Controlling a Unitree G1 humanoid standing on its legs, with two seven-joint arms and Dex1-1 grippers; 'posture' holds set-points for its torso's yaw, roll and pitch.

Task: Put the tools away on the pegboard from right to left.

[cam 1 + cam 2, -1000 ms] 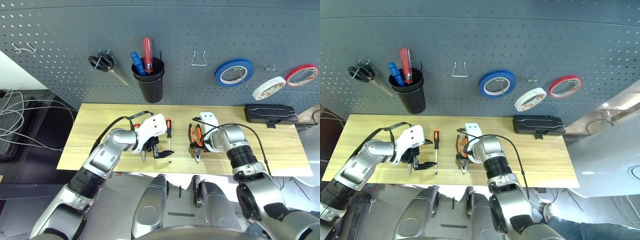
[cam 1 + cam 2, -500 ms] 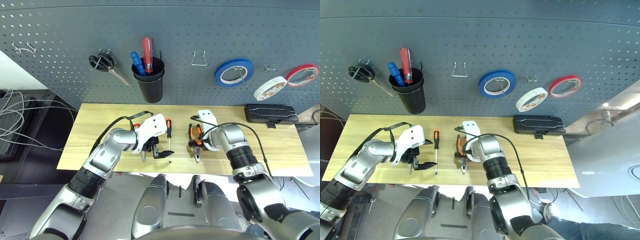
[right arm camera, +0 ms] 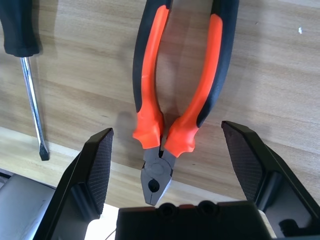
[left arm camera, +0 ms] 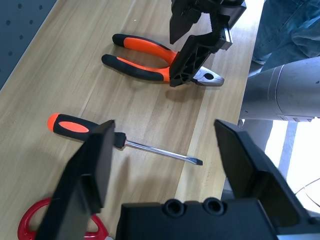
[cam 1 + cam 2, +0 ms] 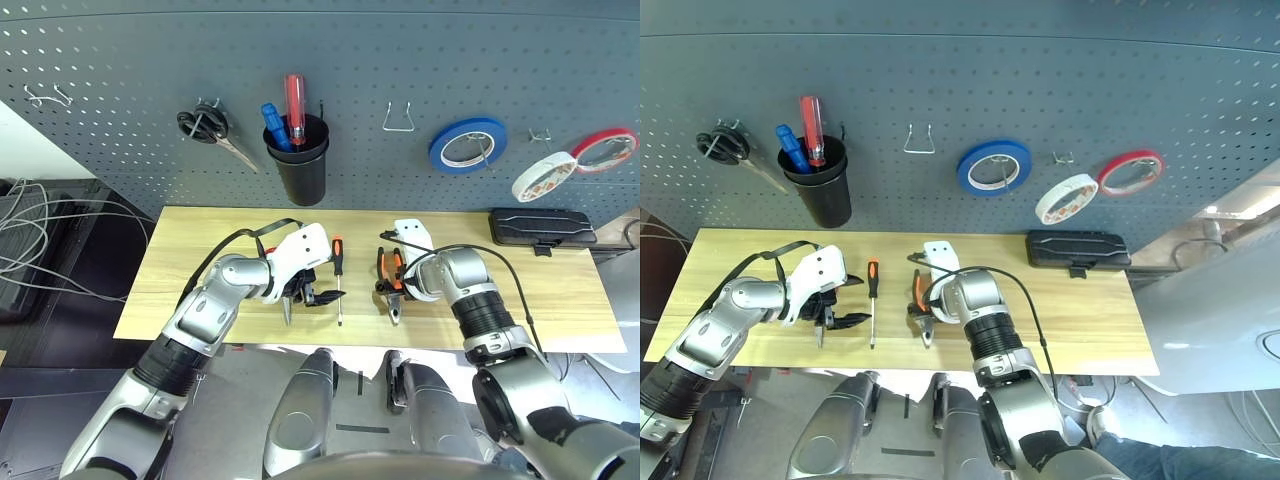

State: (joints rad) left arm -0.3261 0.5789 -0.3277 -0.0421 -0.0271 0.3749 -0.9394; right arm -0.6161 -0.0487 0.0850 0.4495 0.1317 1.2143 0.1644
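Note:
The pegboard (image 5: pixel 400 60) rises behind the wooden table (image 5: pixel 200 230). A white tape roll (image 5: pixel 541 175) hangs on it between the blue and red rolls. On the table, the orange-handled pliers (image 3: pixel 150 90) lie under my right gripper (image 3: pixel 167 142), which is open and straddles them where the handles meet the head. The thin orange-and-black screwdriver (image 5: pixel 338 262) lies just left of the pliers. My left gripper (image 4: pixel 165 135) is open beside and over it. One red handle loop of the scissors (image 4: pixel 30 227) shows under my left gripper.
On the pegboard hang black-handled scissors (image 5: pixel 215 130), a black cup (image 5: pixel 302 165) holding two screwdrivers, an empty wire hook (image 5: pixel 400 118), a blue tape roll (image 5: pixel 467 143) and a red one (image 5: pixel 604 150). A black case (image 5: pixel 542 227) lies at the table's back right.
My left gripper has edged left, away from the screwdriver. My right gripper has shifted slightly left over the pliers. The white tape roll has swung a little on its hook.

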